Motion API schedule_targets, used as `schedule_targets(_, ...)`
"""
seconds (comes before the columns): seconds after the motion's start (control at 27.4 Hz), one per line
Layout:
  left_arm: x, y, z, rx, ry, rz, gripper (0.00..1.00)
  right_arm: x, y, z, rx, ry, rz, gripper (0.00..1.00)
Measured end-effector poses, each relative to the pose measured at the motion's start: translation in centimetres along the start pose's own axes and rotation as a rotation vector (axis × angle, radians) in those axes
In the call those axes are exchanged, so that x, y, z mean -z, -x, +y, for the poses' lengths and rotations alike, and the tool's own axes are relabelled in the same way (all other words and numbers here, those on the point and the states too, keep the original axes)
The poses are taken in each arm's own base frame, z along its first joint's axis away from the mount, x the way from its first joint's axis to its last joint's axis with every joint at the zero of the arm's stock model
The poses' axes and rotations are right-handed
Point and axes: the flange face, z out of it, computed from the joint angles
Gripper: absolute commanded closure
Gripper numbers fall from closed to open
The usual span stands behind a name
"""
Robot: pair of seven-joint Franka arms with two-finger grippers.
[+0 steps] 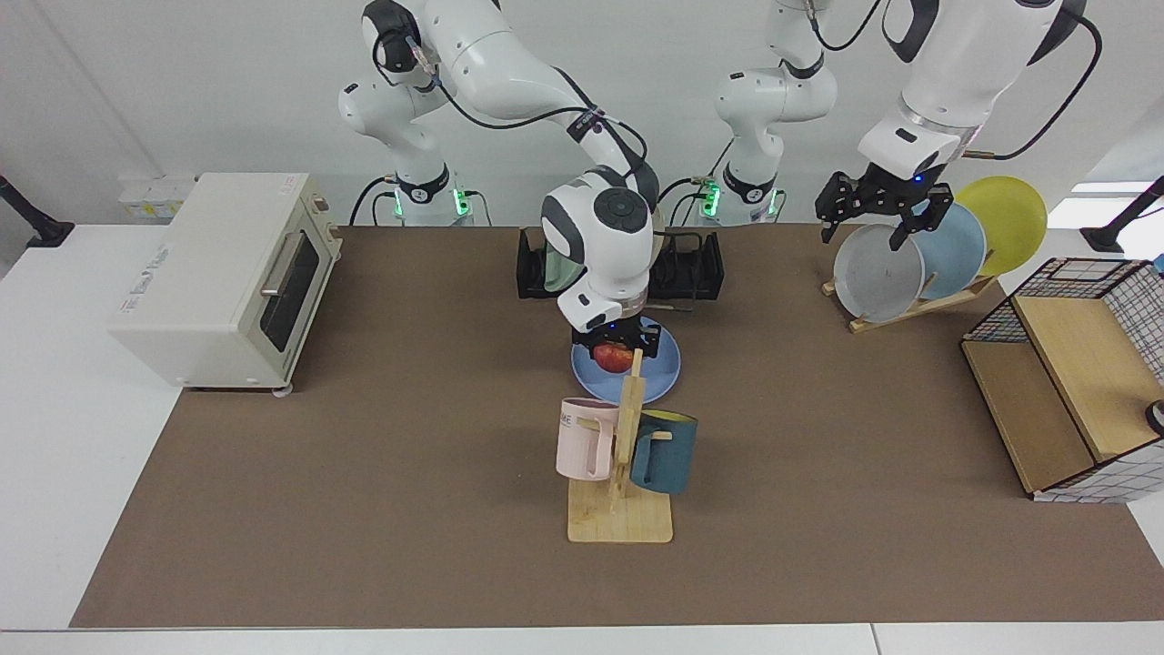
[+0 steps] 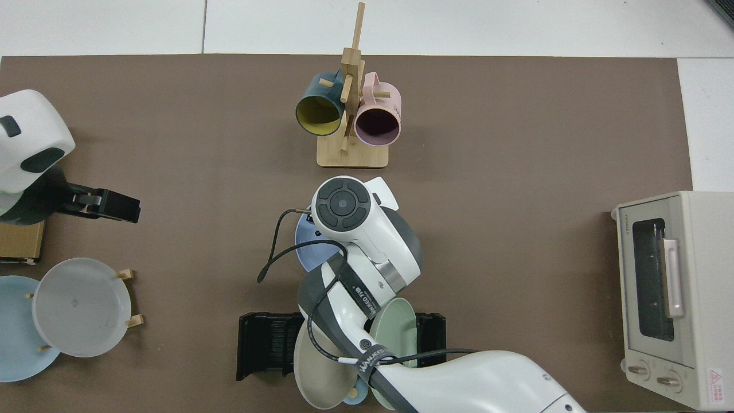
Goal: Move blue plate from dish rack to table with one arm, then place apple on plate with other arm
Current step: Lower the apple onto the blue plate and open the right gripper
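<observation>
Apple (image 1: pixel 614 357): right gripper (image 1: pixel 615 349) is clamping it over blue plate (image 1: pixel 662 368), mid-table; firm, smooth, prob. rolls—hold sides. Left gripper (image 1: pixel 880 207), jaws spread, is waiting.

facing camera across table, top camera overhead, both showing mat (image 1: pixel 364 455)

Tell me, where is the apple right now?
In the facing view the apple sits mid-table in the right hand, just over the blue plate, behind the mug stand.
</observation>
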Motion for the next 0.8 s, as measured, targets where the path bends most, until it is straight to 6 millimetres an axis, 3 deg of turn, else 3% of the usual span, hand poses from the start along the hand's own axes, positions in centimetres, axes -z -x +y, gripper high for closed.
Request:
schedule_targets(0.18, 0.2, -0.4, -0.2, 0.002, 0.003, -0.004, 0.00, -1.0, 1.0, -0.9, -0.016, -0.001, -0.001, 1.00)
schedule_targets(0.22, 0.2, -0.4, -0.2, 0.002, 0.003, -0.004, 0.00, -1.0, 1.1, -1.0, -0.015, 0.000, -0.002, 0.91)
schedule_targets(0.26, 0.2, -0.4, -0.2, 0.002, 0.003, -0.004, 0.00, -1.0, 1.2, -1.0, -0.014, 0.000, -0.003, 0.70)
schedule_targets(0.33, 0.1, -0.5, -0.2, 0.002, 0.003, -0.005, 0.00, -1.1, 1.3, -1.1, -0.012, 0.000, -0.003, 0.00)
schedule_targets(0.66, 0.3, -0.4, -0.2, 0.001, 0.003, -0.002, 0.00, -1.0, 1.4, -1.2, -0.012, -0.001, -0.003, 0.00)
schedule_targets(0.8, 0.4, -0.4, -0.2, 0.002, 0.003, -0.002, 0.00, -0.1, 1.2, -1.2, -0.015, -0.009, 0.001, 0.00)
